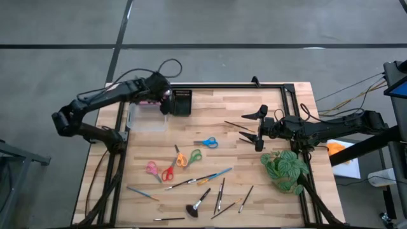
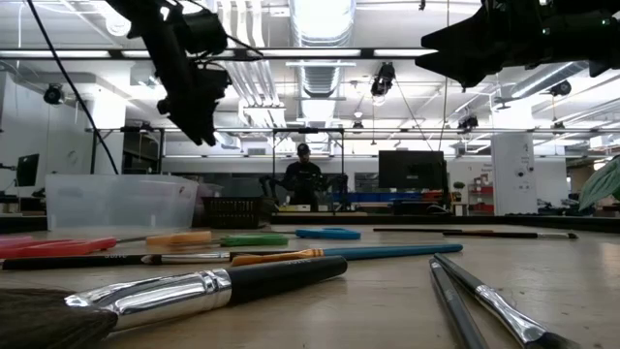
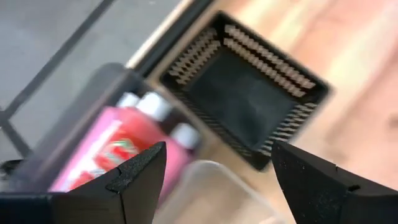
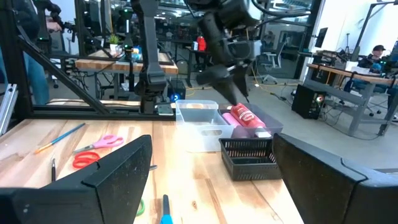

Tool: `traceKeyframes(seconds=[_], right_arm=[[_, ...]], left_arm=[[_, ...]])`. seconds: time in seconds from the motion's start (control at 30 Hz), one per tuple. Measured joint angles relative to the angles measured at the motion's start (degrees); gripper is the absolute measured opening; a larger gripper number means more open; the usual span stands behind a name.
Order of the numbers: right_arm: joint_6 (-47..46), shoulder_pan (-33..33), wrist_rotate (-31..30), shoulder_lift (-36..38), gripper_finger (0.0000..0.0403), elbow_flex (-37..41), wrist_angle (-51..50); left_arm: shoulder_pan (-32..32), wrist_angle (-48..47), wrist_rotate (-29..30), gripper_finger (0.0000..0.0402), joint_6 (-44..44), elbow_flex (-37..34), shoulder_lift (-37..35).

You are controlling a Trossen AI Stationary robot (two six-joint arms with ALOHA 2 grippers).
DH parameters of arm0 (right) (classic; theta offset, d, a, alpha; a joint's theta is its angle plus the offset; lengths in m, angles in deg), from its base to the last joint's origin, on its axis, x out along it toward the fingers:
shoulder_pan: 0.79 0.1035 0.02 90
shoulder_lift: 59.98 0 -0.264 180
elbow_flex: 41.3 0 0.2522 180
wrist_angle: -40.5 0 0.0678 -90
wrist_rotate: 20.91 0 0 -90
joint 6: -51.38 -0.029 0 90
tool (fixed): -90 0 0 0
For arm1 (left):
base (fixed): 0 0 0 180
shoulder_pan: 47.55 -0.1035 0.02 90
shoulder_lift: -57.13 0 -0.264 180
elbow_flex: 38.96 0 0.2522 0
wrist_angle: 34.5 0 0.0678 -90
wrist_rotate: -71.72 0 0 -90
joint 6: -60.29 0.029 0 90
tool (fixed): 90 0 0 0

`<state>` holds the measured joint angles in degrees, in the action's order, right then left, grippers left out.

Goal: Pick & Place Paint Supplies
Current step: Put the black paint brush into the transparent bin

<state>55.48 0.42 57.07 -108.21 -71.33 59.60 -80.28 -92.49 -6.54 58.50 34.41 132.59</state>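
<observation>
Two pink paint bottles [image 3: 118,146] lie on their sides in a grey-tinted tub [image 1: 146,117]; they also show in the right wrist view [image 4: 244,117]. My left gripper [image 1: 166,98] hangs open above them, between the tub and the black tray [image 3: 249,93], and holds nothing. Scissors with blue [image 1: 206,142], orange and green [image 1: 184,158], and pink and red [image 1: 159,170] handles lie flat mid-table. Several thin brushes [image 1: 203,179] lie nearer the near edge. My right gripper [image 1: 249,126] waits open and level at the table's right.
A green leafy plant [image 1: 284,168] stands at the near right, beside my right arm. The black tray [image 1: 181,102] sits at the far edge next to the tub. Two dark brushes [image 1: 238,125] lie near my right gripper. People show in the room beyond.
</observation>
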Motion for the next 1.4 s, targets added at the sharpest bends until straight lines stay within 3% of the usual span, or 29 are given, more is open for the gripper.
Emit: traceKeyframes(seconds=[0.5,1.17,1.4], right_arm=[[0.0,0.0,0.0,0.0,0.0331,0.0,0.0],[0.0,0.0,0.0,0.0,0.0331,0.0,0.0],[0.0,0.0,0.0,0.0,0.0331,0.0,0.0]], left_arm=[[26.9,4.1,5.5,0.0291,-12.1,0.0,0.0],[46.2,4.4,5.8,0.0291,-22.7,0.0,0.1],[52.7,9.6,5.8,0.0291,-30.2,-4.3,0.1]])
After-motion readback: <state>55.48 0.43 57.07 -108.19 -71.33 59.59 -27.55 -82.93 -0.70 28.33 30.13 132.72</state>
